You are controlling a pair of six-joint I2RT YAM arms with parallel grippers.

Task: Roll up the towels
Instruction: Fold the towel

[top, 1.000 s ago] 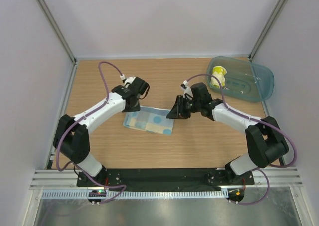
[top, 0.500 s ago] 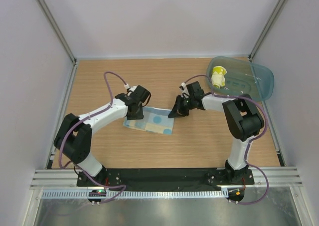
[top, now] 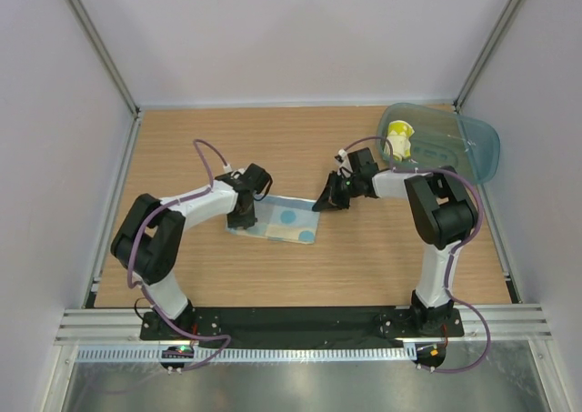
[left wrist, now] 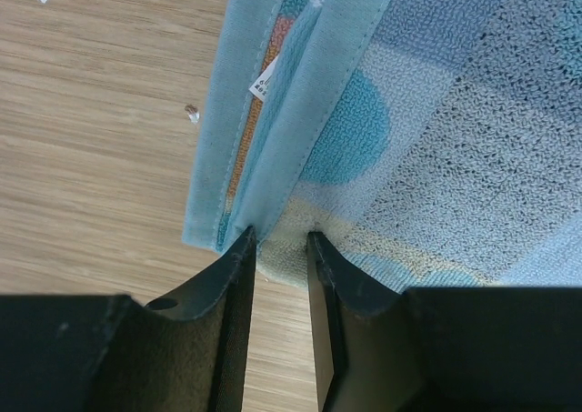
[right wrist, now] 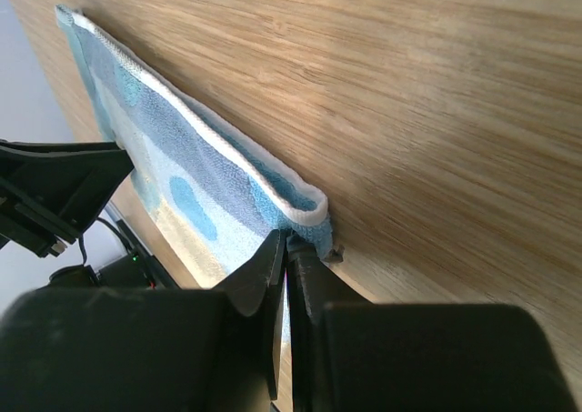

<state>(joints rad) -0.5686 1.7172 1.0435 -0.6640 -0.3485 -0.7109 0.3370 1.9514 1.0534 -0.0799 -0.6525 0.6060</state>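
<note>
The blue towel (top: 275,222) lay flat on the wooden surface (top: 182,157), roughly midway between the two arms, folded into a long strip with its blue and cream shapes facing up. At its right end the right gripper (top: 324,202) had come to the corner; from the wrist camera its fingers (right wrist: 265,259) looked pressed all but together, with the white-edged corner of the cloth caught between the tips. At the left end the left gripper (top: 243,216) stood over the short edge. Its fingers (left wrist: 238,262) were parted by only a narrow gap and sat either side of the folded hem, where a small white label showed, but I could not tell whether they were actually squeezing the cloth; bare wood showed through the gap lower down. The yellow towel (top: 398,142) sat bunched or rolled inside the translucent teal tray (top: 475,155) at the far right corner of the surface, well apart from the blue one and from both grippers.
</note>
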